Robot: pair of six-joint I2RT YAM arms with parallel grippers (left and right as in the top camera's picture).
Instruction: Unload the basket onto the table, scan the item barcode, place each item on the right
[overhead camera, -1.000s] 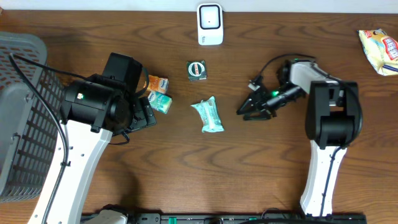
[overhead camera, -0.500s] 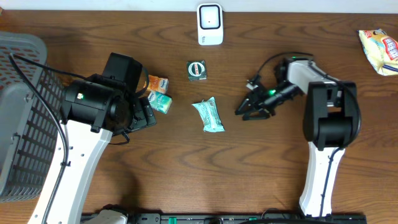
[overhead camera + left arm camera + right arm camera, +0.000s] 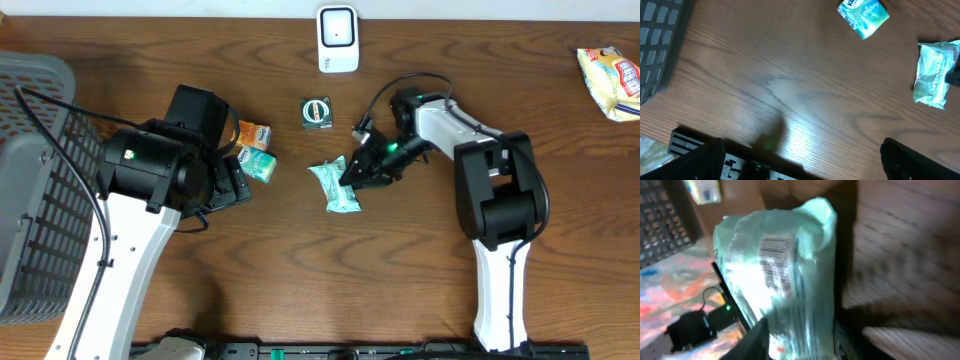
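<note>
Overhead, the mint-green packet (image 3: 335, 187) lies on the surface (image 3: 420, 280) at the centre of the frame, below the white scanner (image 3: 338, 39) at the top edge. The right tool (image 3: 357, 170) meets the packet's upper right end.

The wrapper looks thin and slippery, so a bite on the crinkled end alone could let it slide out or droop when lifted. The barcode (image 3: 775, 260), which the right wrist view shows on the face toward that camera, could then end up turned away from the scanner or creased past reading.

In that close view the packet sits between the two partly spread fingers, but whether they pinch it or merely flank it I cannot tell. The left tool (image 3: 807, 162) is spread wide over bare wood at the lower edge of its own view, holding nothing.
</note>
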